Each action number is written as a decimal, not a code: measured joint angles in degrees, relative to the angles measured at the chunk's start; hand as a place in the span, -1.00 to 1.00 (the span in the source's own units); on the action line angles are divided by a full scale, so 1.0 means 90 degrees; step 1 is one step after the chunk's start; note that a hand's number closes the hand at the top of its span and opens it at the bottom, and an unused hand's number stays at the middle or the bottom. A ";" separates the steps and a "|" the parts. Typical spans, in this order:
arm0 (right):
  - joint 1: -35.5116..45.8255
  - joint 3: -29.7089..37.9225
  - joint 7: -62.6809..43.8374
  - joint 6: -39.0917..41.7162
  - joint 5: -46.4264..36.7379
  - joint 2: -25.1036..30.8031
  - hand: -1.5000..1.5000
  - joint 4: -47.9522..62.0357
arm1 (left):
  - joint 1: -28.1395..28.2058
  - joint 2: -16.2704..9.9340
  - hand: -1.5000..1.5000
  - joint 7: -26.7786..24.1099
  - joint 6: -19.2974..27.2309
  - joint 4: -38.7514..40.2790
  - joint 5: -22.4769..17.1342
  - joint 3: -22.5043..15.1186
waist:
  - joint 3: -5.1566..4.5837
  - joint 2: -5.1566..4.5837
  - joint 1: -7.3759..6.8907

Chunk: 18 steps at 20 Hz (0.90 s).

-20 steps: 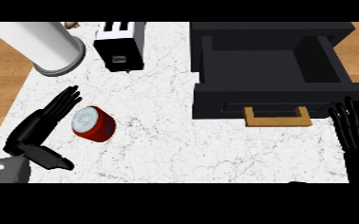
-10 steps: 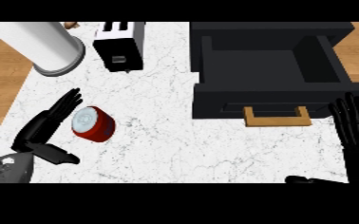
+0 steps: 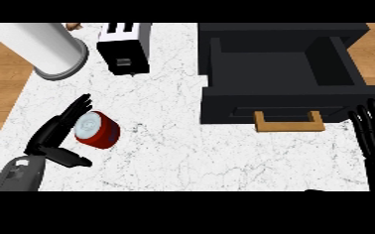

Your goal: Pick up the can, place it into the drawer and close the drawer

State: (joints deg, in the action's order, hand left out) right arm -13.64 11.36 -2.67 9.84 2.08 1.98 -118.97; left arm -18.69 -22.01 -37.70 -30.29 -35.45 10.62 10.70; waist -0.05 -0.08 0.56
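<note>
Starting at the left, our left hand [image 3: 57, 131] sits right beside the can [image 3: 96, 129], which stands upright on the white marble counter [image 3: 168, 144] with its pale lid facing up. The fingers [image 3: 73, 110] are straight and spread along the can's left side, the thumb [image 3: 70, 157] stuck out below it — so the hand is open and nothing is held yet. We judge the step in hand to be the grasp itself.

To do it well, we should bring the palm in against the red wall of the can, not the lid, and let fingers and thumb curl round from opposite sides. Because the can is upright and round, a push from one side alone could tip it over to the right — closing both sides together should guard against that.

Further back stand a tall white cylinder [image 3: 44, 49] and a toaster [image 3: 124, 47], both well apart from the can and unlikely to hinder the lift.

Moving right, the black drawer [image 3: 282, 101] stands pulled open, its dark inside bare as far as we can see, its wooden handle [image 3: 288, 122] facing us. The carry should go high enough to clear its front wall.

At the far right edge our right hand [image 3: 364, 129] rests open, fingers straight, just beside the drawer's front corner.
</note>
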 measured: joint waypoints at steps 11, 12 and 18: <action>-0.0072 0.0191 -0.0192 0.0128 0.0273 0.0093 -1.00 -0.0239 | -0.0472 0.0039 -1.00 -0.0420 0.0278 0.0884 0.0158 -0.0181 | -0.0001 -0.0004 0.0011; -0.0034 0.0183 -0.0183 0.0110 0.0222 0.0087 -1.00 -0.0204 | -0.0510 0.0037 -1.00 -0.0440 0.0280 0.0944 0.0149 -0.0179 | -0.0001 -0.0003 0.0009; -0.0201 0.0002 -0.0165 0.0092 0.0079 -0.0087 -1.00 -0.0347 | -0.0756 0.0238 -1.00 -0.0481 0.0410 0.1202 0.0166 -0.0248 | -0.0001 -0.0004 0.0015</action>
State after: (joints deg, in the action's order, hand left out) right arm -15.45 11.37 -4.16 10.67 2.79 1.20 -122.10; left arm -25.49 -19.88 -42.03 -26.60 -24.63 12.11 8.47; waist -0.05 -0.12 0.70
